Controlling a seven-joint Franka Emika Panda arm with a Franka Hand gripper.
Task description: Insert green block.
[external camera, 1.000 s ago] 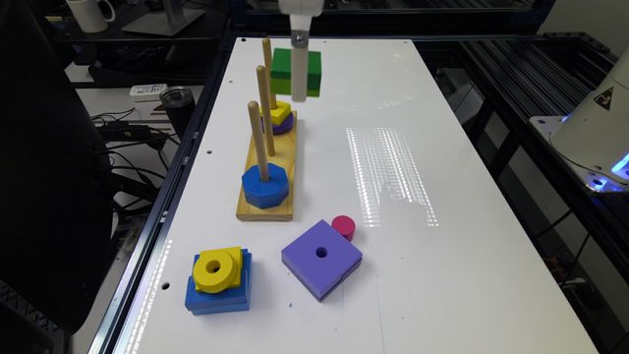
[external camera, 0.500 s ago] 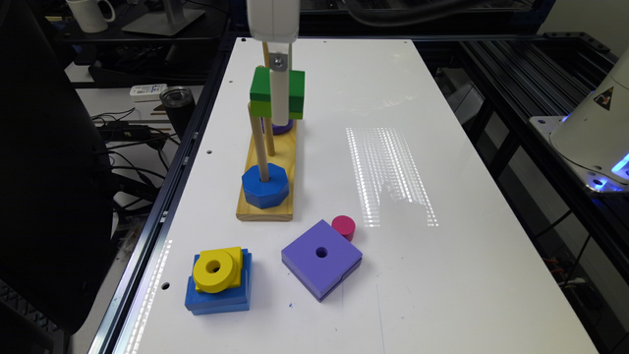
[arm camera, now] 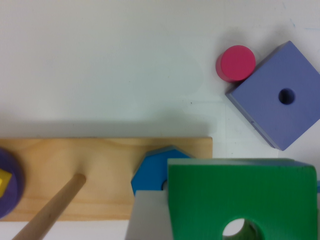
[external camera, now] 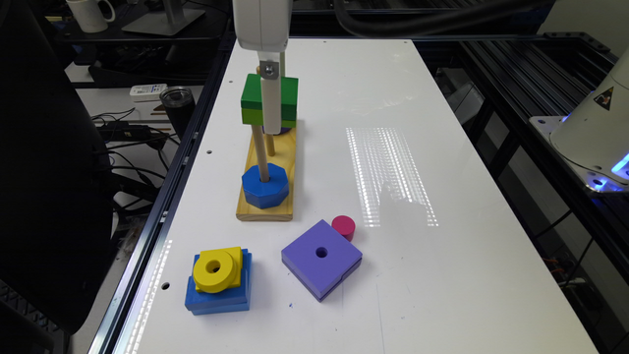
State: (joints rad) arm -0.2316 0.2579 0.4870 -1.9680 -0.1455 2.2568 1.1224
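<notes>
Since a second ago the tool (external camera: 270, 105) has carried the green block (external camera: 253, 101) from a short way off to a spot over the wooden base, and lower; in the last half second the shift is small. The tool is closed on the green block: in the exterior view a white finger (external camera: 271, 105) lies across its near face, and in the wrist view the block (arm camera: 240, 195) sits hard against a pale finger (arm camera: 147, 215).

Block is airborne, well above the base, roughly over the peg (external camera: 259, 152) that rises from the blue octagon (external camera: 264, 184). Whether the peg tip has entered the hole cannot be told; the block hides the peg top in the exterior view. In the wrist view the centre hole (arm camera: 239, 228) shows a pale patch and a greenish edge, no clear wood.

Risks, as judgement:
- Hole and peg off-axis: block lands on the peg tip, jams or tilts, peg bends.
- The middle peg (arm camera: 50, 206) is near; a sideways correction could clip it.
- Release too early: block falls beside the base, onto the desk (external camera: 393, 172).
- Push down while jammed: base may slide on the smooth desk.

The purple square (external camera: 322, 258), pink cylinder (external camera: 343, 227) and yellow ring (external camera: 214, 268) on its blue block lie well clear of the base.
</notes>
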